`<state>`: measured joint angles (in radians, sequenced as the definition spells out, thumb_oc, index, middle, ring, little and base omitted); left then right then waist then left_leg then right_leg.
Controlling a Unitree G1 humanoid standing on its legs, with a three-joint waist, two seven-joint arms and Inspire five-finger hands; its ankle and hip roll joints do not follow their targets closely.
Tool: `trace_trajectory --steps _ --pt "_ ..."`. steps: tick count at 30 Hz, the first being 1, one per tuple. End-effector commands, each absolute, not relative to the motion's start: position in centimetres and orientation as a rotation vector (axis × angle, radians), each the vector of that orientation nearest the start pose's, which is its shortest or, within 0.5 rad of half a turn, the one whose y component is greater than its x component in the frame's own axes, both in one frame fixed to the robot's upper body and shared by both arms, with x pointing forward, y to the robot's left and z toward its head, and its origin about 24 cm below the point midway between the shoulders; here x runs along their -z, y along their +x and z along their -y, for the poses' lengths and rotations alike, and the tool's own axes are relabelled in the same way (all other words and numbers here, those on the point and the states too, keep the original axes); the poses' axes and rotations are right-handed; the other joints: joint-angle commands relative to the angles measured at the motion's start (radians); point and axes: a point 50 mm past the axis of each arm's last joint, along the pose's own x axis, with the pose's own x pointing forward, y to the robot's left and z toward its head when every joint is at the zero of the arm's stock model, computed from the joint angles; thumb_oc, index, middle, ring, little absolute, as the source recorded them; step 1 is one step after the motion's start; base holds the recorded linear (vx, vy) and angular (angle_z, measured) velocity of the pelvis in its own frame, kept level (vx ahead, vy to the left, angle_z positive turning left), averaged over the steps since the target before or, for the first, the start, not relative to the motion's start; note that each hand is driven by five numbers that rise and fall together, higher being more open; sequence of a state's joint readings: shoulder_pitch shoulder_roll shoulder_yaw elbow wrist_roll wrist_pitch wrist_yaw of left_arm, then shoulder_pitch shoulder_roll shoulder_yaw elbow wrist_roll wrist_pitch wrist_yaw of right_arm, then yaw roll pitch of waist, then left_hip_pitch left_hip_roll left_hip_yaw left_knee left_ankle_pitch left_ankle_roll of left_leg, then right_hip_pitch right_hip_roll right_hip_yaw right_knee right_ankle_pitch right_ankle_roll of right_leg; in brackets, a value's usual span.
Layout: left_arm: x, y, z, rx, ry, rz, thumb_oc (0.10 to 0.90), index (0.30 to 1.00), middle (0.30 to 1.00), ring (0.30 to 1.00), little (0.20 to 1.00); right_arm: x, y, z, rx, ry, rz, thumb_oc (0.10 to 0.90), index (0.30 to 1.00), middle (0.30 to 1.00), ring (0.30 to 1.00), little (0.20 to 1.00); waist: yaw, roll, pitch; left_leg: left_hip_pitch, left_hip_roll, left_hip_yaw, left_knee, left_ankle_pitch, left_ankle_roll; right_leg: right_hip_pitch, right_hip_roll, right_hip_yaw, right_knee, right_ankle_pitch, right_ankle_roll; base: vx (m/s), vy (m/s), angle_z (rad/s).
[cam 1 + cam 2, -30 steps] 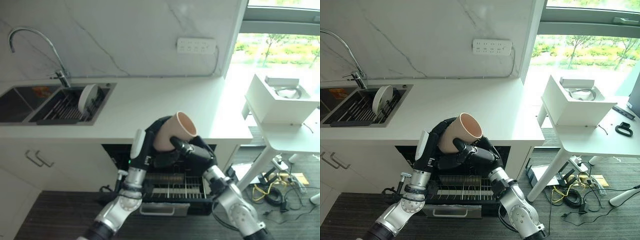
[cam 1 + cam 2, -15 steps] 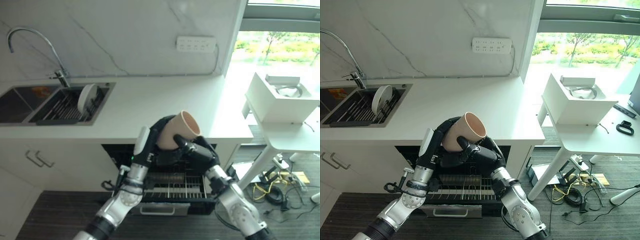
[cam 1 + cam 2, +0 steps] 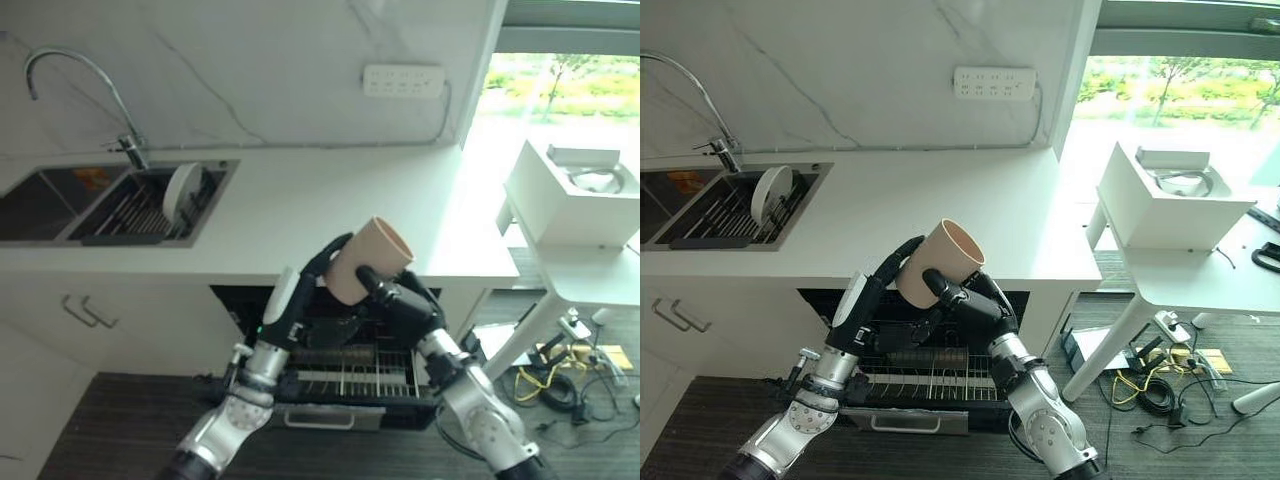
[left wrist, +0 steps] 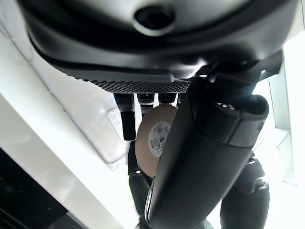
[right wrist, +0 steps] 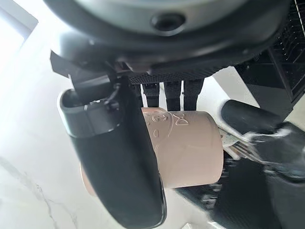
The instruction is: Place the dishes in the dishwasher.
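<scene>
A beige cup (image 3: pixel 372 258) hangs tilted, mouth up and to the right, above the open dishwasher's pulled-out rack (image 3: pixel 345 375). My right hand (image 3: pixel 402 305) is shut on it from the right. In the right wrist view the thumb (image 5: pixel 119 157) lies across the cup (image 5: pixel 190 148) with the fingers behind it. My left hand (image 3: pixel 865 300) is at the cup's left side, its fingers stretched out and only resting against the wall. The left wrist view looks at the cup's base (image 4: pixel 155 140), which bears a sticker. A white plate (image 3: pixel 180 185) stands on edge in the sink's rack.
The white counter (image 3: pixel 300 205) runs above the dishwasher, with the sink (image 3: pixel 60 195) and faucet (image 3: pixel 120 140) at the left. A white table with a box (image 3: pixel 575 195) stands to the right. Power strips and cords (image 3: pixel 570 375) lie on the floor beneath it.
The cup has shifted a little right and lower in both hands. My left hand's fingers have straightened off the cup while the right hand keeps its hold. The camera has shifted slightly.
</scene>
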<state>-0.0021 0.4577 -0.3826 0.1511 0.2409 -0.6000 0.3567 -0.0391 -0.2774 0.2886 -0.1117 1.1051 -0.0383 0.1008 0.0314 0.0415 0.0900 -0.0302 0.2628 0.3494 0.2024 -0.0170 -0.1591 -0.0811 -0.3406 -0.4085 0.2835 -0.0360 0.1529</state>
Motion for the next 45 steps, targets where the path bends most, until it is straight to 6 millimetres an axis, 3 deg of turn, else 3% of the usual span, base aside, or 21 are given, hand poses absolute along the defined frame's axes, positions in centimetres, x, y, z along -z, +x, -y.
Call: trace_trajectory --steps 1,11,16,23,28,33,45 --pt "-8.4 23.4 -15.9 0.226 0.502 0.638 0.800 0.900 0.900 0.900 0.900 -17.5 25.5 13.8 -0.535 0.950 0.590 0.400 0.300 0.300 0.300 0.300 0.018 -0.031 -0.011 0.024 0.036 -0.022 0.098 -0.152 0.026 0.054 -0.059 -0.030 0.016 -0.044 0.058 0.00 0.012 0.09" --pt "-9.3 23.4 -20.6 0.002 0.549 0.607 0.800 0.900 0.900 0.900 0.900 -17.2 25.2 15.9 -0.470 0.869 0.626 0.400 0.300 0.300 0.300 0.300 0.030 -0.031 -0.016 0.024 0.027 -0.038 0.098 -0.156 0.027 0.055 -0.061 -0.029 0.016 -0.046 0.057 0.02 0.009 0.04" --pt "-8.7 23.5 -21.8 0.069 0.557 0.473 0.800 0.900 0.900 0.900 0.900 -17.2 24.9 16.6 -0.481 0.780 0.635 0.400 0.300 0.300 0.300 0.300 0.026 -0.029 -0.017 0.025 0.025 -0.040 0.098 -0.158 0.027 0.051 -0.056 -0.024 0.016 -0.047 0.056 0.02 0.007 0.01" --pt "-6.4 23.4 -20.8 0.353 0.514 0.210 0.800 0.900 0.900 0.900 0.900 -17.5 24.6 16.6 -0.554 0.669 0.630 0.400 0.300 0.300 0.300 0.300 0.020 -0.020 -0.013 0.023 0.026 -0.035 0.098 -0.156 0.030 0.044 -0.055 -0.018 0.016 -0.045 0.058 0.00 0.003 -0.01" --pt "-4.9 23.2 -20.1 0.540 0.603 0.033 0.800 0.900 0.900 0.900 0.900 -17.8 24.6 16.6 -0.608 0.632 0.616 0.400 0.300 0.300 0.300 0.300 0.006 -0.007 -0.010 0.021 0.026 -0.026 0.098 -0.153 0.034 0.033 -0.054 -0.008 0.016 -0.040 0.066 -0.01 0.022 -0.03" --pt "-4.5 23.2 -20.6 0.682 0.703 -0.141 0.800 0.900 0.900 0.900 0.900 -17.7 24.4 17.1 -0.630 0.617 0.593 0.400 0.300 0.300 0.300 0.300 -0.012 0.004 -0.008 0.020 0.030 -0.010 0.098 -0.147 0.040 0.024 -0.050 0.001 0.016 -0.036 0.072 -0.02 0.003 -0.05" --pt "-7.3 24.6 -20.6 0.654 0.771 -0.058 0.800 0.900 0.900 0.900 0.900 -17.5 24.3 16.9 -0.659 0.622 0.531 0.400 0.300 0.300 0.300 0.300 -0.028 0.008 0.028 -0.016 0.045 -0.004 0.098 -0.128 0.028 -0.018 -0.056 0.011 0.016 -0.019 0.078 0.01 0.004 -0.02"
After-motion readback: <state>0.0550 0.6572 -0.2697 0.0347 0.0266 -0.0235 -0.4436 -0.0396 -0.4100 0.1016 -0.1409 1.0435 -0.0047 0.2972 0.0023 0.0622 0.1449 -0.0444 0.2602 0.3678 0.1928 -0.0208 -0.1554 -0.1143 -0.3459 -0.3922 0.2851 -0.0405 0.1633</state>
